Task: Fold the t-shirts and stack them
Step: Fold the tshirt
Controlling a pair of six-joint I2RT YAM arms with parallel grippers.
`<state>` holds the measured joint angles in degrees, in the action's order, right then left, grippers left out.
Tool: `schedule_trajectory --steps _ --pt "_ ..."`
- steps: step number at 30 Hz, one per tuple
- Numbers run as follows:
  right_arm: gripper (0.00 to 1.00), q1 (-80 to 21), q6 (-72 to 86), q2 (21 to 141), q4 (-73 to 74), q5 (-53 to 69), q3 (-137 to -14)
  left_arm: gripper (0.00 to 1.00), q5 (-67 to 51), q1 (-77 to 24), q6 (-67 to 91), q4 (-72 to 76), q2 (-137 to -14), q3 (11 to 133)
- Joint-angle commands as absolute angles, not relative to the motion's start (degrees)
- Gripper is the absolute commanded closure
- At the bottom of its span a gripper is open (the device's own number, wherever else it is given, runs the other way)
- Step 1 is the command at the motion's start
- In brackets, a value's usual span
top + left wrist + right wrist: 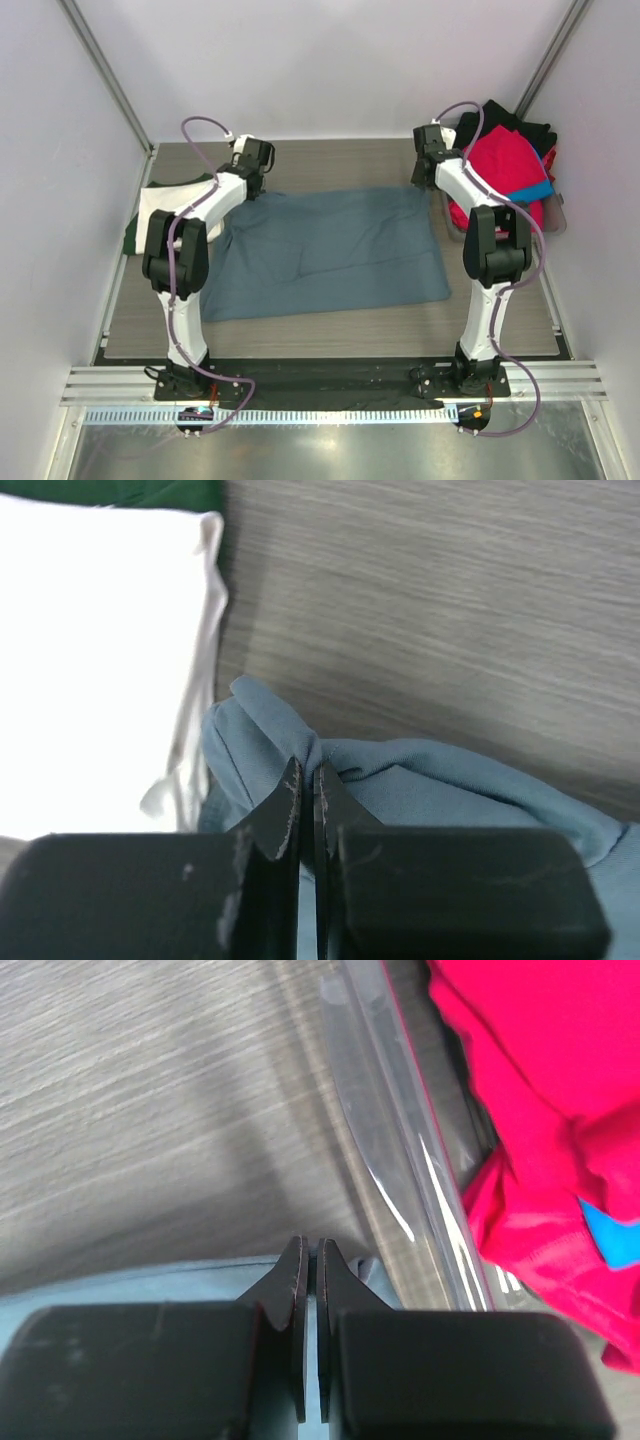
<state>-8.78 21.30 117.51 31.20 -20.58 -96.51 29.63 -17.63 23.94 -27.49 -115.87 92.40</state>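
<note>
- Top external: high behind the arm bases (pixel 180 375), angled down over the whole grey wood-grain table (pixel 350 335).
- Left wrist: very close, facing the slate blue-grey cloth t-shirt (pixel 450 790), frame bottom.
- Right wrist: equally close; clear plastic bin (pixel 400 1160), upper right.
- All three share that t-shirt's far edge.

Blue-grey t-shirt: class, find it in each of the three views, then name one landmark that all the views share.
Top external: blue-grey t-shirt spread flat in the middle of the picture.
Left wrist: its bunched corner at bottom centre, pinched in the left pincer.
Right wrist: a thin strip along the bottom left, at the right pincer tips.
Shared landmark: the grey wood-grain table.
</note>
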Motion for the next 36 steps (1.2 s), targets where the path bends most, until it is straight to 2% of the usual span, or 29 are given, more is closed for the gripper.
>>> schedule_trajectory --steps 1,8,19,36 --pt "0.99 -8.5 22.1 110.1 29.6 -19.8 -93.5 1.0 33.7 -17.7 24.2 -26.1 -110.1 89.4" --pt "0.99 -8.5 22.6 101.8 27.0 -19.0 -84.0 1.0 38.1 -19.5 26.4 -24.9 -103.0 80.1" --pt "0.99 -8.5 24.0 92.1 24.9 -18.2 -72.0 1.0 46.1 -24.5 28.3 -24.7 -95.5 72.9" --pt "0.99 -8.6 28.7 83.0 19.4 -22.1 -56.2 1.0 53.3 -30.8 46.0 -29.3 -88.2 58.6"
